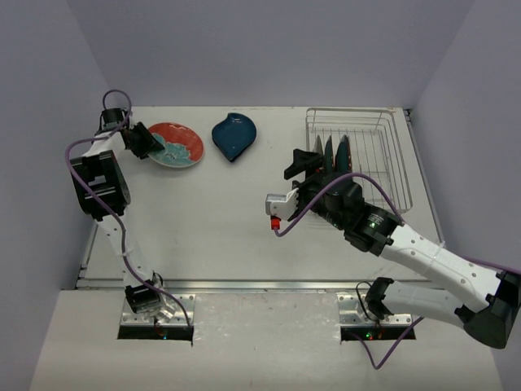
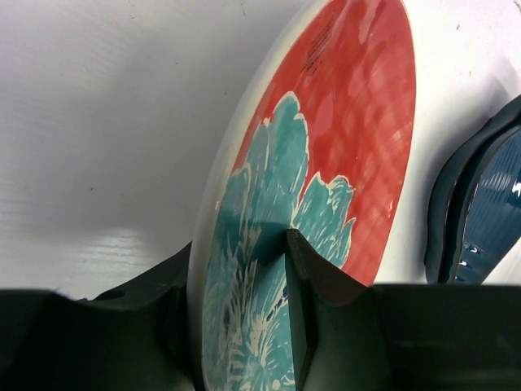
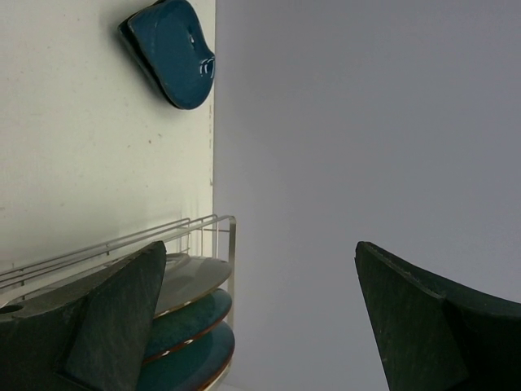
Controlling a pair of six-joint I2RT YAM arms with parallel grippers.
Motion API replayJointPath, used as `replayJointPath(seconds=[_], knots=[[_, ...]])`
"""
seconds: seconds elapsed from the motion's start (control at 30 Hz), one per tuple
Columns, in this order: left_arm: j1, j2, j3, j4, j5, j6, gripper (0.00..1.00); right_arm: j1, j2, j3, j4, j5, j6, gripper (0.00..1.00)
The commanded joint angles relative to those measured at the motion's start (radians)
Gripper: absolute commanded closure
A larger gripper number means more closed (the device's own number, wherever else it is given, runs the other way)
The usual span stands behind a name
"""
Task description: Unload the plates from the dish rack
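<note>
The white-and-red round plate (image 1: 177, 145) with a teal flower lies at the table's back left. My left gripper (image 1: 145, 140) is opening around its left rim; in the left wrist view the fingers (image 2: 313, 326) stand on either side of the rim (image 2: 342, 122). The dark blue leaf-shaped dish (image 1: 234, 135) lies just right of it and shows in both wrist views (image 2: 480, 212) (image 3: 171, 53). The dish rack (image 1: 383, 155) stands at the back right with upright plates (image 1: 336, 153) at its left end. My right gripper (image 1: 306, 164) is open and empty just left of them. The right wrist view shows three plate edges (image 3: 191, 322) beside its left finger.
The rack's wire rail (image 3: 232, 244) stands close by the right gripper's left finger. Grey walls close the table at the back and sides. The right arm's purple cable (image 1: 326, 191) loops over the table in front of the rack.
</note>
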Motion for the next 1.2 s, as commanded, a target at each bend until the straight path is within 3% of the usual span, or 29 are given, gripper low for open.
replayJointPath(seconds=[0.0, 0.1, 0.2, 0.47, 0.53, 0.6, 0.77, 0.9, 1.03, 1.17], knots=[[0.009, 0.069, -0.006, 0.007, -0.108, 0.092, 0.63, 0.000, -0.020, 0.051, 0.007, 0.003, 0.020, 0.01], [0.013, 0.088, 0.000, 0.001, -0.060, 0.095, 0.49, 0.001, -0.024, 0.060, -0.013, 0.001, 0.020, 0.01], [0.016, 0.098, 0.000, 0.001, -0.056, 0.102, 0.42, 0.001, -0.029, 0.068, -0.030, 0.003, 0.020, 0.01], [0.016, 0.083, 0.007, -0.030, -0.187, 0.128, 0.37, 0.000, -0.026, 0.067, -0.037, 0.028, 0.052, 0.01], [0.017, 0.071, 0.009, -0.047, -0.217, 0.144, 0.31, -0.002, -0.016, 0.078, -0.036, 0.049, 0.112, 0.01], [0.019, 0.051, 0.007, -0.074, -0.240, 0.154, 0.15, -0.011, -0.010, 0.086, -0.040, 0.079, 0.174, 0.01], [0.043, -0.052, -0.065, -0.085, -0.269, 0.168, 0.10, -0.056, 0.015, 0.153, -0.132, 0.099, 0.426, 0.01], [0.048, -0.167, -0.140, -0.050, -0.224, 0.226, 0.11, -0.188, 0.041, 0.243, -0.215, 0.053, 0.708, 0.01], [0.002, -0.460, -0.279, 0.037, -0.116, 0.341, 0.14, -0.435, 0.081, 0.313, -0.348, -0.069, 0.975, 0.01], [-0.102, -0.709, -0.373, 0.056, -0.117, 0.495, 0.14, -0.590, 0.118, 0.341, -0.414, -0.201, 1.133, 0.01]])
